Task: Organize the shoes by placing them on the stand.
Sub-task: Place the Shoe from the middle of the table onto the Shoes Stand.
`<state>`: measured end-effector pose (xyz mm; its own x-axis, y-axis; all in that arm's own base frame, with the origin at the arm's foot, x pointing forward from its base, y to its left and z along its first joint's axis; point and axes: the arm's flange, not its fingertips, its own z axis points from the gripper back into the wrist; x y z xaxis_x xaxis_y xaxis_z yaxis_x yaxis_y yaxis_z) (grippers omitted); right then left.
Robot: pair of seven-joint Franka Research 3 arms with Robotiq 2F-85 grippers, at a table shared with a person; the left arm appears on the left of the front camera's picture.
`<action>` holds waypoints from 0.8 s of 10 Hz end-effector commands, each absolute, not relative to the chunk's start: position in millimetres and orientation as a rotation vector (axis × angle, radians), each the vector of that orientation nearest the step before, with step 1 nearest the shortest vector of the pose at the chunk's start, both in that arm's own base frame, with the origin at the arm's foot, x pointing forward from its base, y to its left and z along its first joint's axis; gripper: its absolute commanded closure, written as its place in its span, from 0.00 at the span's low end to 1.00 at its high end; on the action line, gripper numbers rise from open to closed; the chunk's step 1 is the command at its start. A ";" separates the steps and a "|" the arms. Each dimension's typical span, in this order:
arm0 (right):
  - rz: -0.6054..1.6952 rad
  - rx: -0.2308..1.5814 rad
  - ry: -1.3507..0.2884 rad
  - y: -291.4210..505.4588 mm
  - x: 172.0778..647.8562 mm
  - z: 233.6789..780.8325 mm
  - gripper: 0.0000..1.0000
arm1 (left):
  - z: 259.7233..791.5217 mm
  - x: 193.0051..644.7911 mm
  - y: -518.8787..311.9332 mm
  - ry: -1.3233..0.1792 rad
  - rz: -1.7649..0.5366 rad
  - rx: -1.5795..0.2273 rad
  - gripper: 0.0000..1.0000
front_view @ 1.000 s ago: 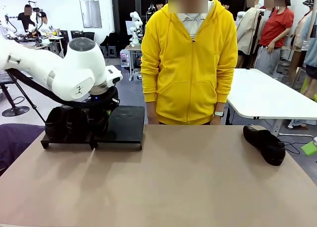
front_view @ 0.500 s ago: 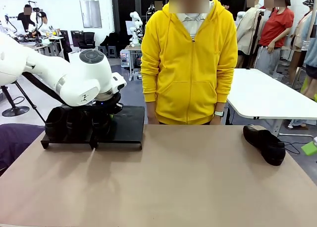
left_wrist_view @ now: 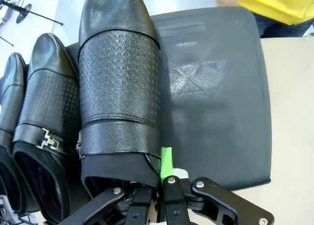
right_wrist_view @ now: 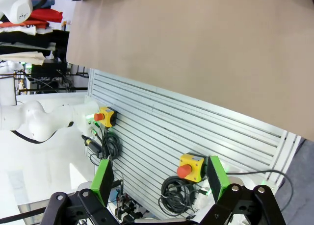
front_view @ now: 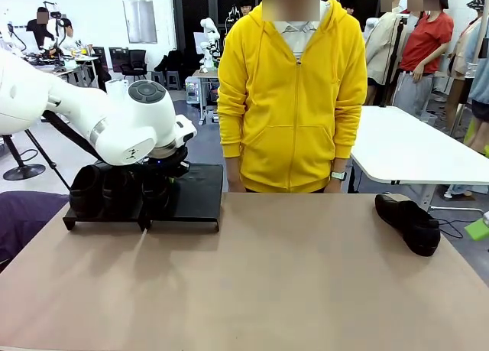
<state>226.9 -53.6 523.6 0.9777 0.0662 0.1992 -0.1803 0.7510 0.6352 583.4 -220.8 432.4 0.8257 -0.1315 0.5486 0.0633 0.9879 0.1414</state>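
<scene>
**A:** Left wrist view: the left pincer (left_wrist_view: 158, 195) is clamped tight on the heel collar of the third shoe (left_wrist_view: 120, 87), which sits on the stand (left_wrist_view: 216, 97) right next to two other shoes (left_wrist_view: 46, 117). How would you finish this?

**B:** I'd make sure the sole is flat on the panel, then let go slowly and lift straight off so the neighbours don't get nudged.

**A:** Which way does it point?

**B:** Toe away from that pincer, toward the person's side, long axis parallel to the other two. The right pincer (right_wrist_view: 159, 178) is wide open and empty. The last shoe (front_view: 409, 222) lies on the tabletop (front_view: 267, 282), far right, well apart from the stand.
</scene>
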 end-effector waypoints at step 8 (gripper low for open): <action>0.161 0.730 -0.180 -55.1 227.0 525.2 0.00 | 436.8 589.3 -226.6 -0.633 -0.053 0.139 0.00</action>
<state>226.9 -53.6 523.6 0.9777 0.0664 0.1994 -0.1805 0.7510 0.6352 592.7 -225.3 435.8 0.8175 -0.1070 0.5659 0.0390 0.9906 0.1309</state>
